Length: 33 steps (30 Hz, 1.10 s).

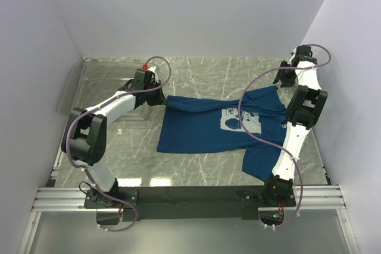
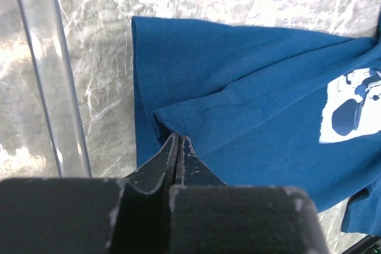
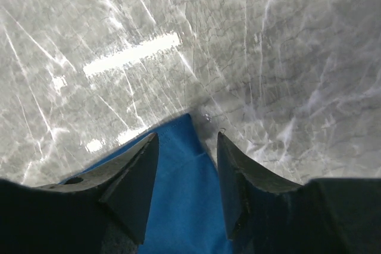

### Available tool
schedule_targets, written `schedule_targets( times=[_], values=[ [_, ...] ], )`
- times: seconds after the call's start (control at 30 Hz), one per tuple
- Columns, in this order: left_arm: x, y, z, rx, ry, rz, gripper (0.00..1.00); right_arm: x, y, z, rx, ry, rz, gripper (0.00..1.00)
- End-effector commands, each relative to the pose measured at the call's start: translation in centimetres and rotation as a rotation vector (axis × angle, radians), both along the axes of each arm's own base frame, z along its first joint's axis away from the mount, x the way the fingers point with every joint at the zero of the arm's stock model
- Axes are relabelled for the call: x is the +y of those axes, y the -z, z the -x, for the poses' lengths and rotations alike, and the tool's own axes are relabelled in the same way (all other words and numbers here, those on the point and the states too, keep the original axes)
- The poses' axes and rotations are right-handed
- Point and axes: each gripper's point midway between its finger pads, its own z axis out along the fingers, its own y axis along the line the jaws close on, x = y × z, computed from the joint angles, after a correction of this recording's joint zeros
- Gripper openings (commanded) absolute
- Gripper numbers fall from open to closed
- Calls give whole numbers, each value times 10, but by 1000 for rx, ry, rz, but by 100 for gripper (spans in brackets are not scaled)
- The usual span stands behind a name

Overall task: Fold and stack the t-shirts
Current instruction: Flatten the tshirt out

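Observation:
One dark blue t-shirt (image 1: 202, 126) with a pale square print (image 1: 243, 120) lies spread across the middle of the marble table. My left gripper (image 1: 162, 99) is at its far left corner. In the left wrist view the jaws are pressed together (image 2: 177, 142) on a puckered fold of the t-shirt (image 2: 250, 111). My right gripper (image 1: 284, 78) is at the far right, over the shirt's far right corner. In the right wrist view it is open (image 3: 187, 142) and a corner of the t-shirt (image 3: 181, 200) lies between its fingers (image 3: 134, 173), ungripped.
A clear plastic bin (image 1: 72, 90) lies at the far left of the table, and its wall shows in the left wrist view (image 2: 56, 87) just left of the shirt. White walls close in the sides and back. The metal rail (image 1: 190, 197) carries the arm bases.

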Motion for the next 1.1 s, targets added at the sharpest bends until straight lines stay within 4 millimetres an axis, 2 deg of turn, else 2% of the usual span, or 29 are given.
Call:
schedule_targets(
  times=[0.0,0.17,0.3,0.47,0.5,0.6,0.67,0.7,0.73,0.8,0.83,0.9,0.93,0.97,1.0,1.03,1.07],
  values=[
    [-9,-13,-10,-30,9,22,0,1,4,-9,-13,10,-10,50],
    [-10,-10,-13,-25,9,20,0,1,10,-8,2,15,-18,47],
    [-11,-7,-12,-20,6,19,0,1,13,-10,3,12,-24,38],
    [-11,-5,-11,-14,9,10,0,0,5,-16,-29,-2,-17,24],
    [-10,-6,-11,-18,9,9,0,1,4,-16,-30,-6,-18,16],
    [-9,-8,-11,-23,1,5,0,3,-6,-17,-53,-21,-24,0],
    [-7,-12,-13,-35,-7,3,0,-2,-26,-20,-99,-22,14,0],
    [-7,-14,-14,-41,-12,-1,0,-3,-29,-18,-104,-21,26,0],
    [-5,-17,-15,-47,-18,-4,0,-5,-50,-22,-154,-23,50,0],
    [-3,-27,-22,-75,-37,-13,0,-6,-62,-19,-175,-32,56,0],
    [-2,-30,-24,-85,-44,-18,0,-4,-82,-19,-215,-37,58,0],
    [0,-43,-33,-117,-63,-17,0,3,-89,-12,-228,-49,32,0],
    [4,-46,-36,-128,-83,-28,0,6,-110,-11,-272,-55,35,0],
    [6,-56,-43,-152,-99,-26,0,7,-117,-8,-289,-53,25,0],
    [8,-60,-46,-165,-109,-29,0,11,-114,-1,-280,-52,6,0],
    [12,-63,-51,-178,-127,-34,0,14,-137,1,-332,-58,6,0],
    [13,-70,-56,-193,-137,-33,0,17,-143,4,-346,-53,-8,0]
  ],
)
